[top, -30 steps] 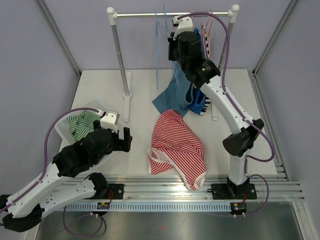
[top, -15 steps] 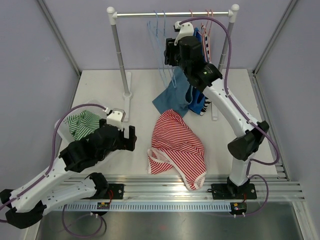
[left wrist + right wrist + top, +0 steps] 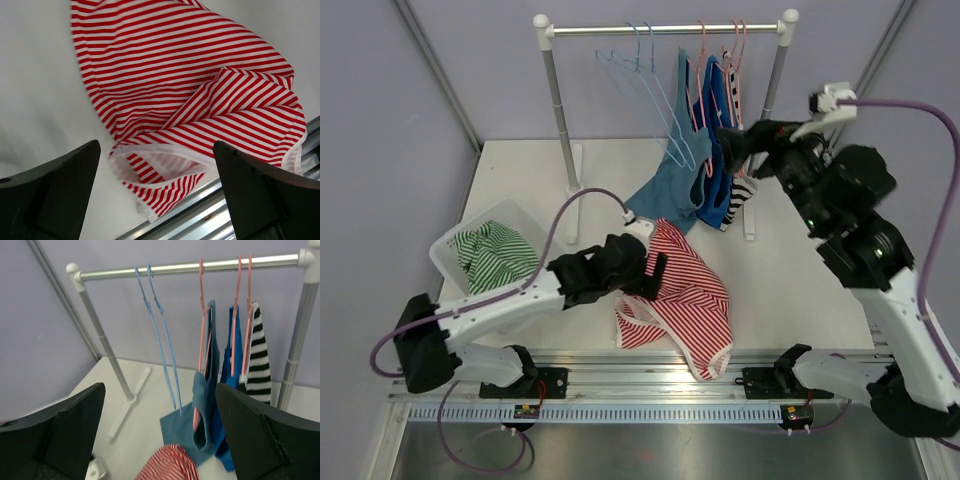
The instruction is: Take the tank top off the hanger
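Red-striped tank top [image 3: 675, 290] lay free on tabletop [image 3: 520, 170]; two blue hangers [image 3: 650, 85] bare. Teal tank top [image 3: 675, 185], at its 12 o'clock, seemingly half-hung on pink hanger [image 3: 201, 300]. Left tool [image 3: 156, 145] and right tool [image 3: 160, 390] spread apart, empty.

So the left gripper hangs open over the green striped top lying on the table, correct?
Not quite. The top under the open left gripper is the red and white striped top, not a green one, as the left wrist view shows. It does lie on the table. The green striped top sits in the white basket.
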Robot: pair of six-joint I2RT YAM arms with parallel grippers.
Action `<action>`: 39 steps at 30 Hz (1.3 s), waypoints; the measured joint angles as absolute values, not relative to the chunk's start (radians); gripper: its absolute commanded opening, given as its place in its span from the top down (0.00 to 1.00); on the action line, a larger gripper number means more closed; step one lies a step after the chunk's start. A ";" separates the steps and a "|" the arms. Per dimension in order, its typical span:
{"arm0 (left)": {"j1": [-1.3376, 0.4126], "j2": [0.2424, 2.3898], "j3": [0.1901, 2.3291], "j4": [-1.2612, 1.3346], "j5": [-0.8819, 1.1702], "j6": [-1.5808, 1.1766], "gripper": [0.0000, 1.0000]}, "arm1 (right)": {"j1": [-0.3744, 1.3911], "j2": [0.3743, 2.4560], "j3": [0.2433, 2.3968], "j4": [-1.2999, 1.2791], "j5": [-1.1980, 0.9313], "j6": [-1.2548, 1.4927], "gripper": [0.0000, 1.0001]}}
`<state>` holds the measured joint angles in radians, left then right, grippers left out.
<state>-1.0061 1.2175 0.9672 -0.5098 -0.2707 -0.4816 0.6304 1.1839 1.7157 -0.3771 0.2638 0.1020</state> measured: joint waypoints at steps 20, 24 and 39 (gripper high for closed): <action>-1.081 1.901 1.170 -0.212 -0.145 -0.510 1.00 | 0.630 0.830 1.295 -0.485 0.059 0.139 0.00; -1.090 1.872 1.122 -0.182 -0.170 -0.528 1.00 | 0.631 0.817 1.291 -0.482 0.062 0.138 0.00; -1.003 1.221 1.169 -0.583 -0.442 -0.501 1.00 | 0.631 0.778 1.262 -0.457 0.067 0.146 0.01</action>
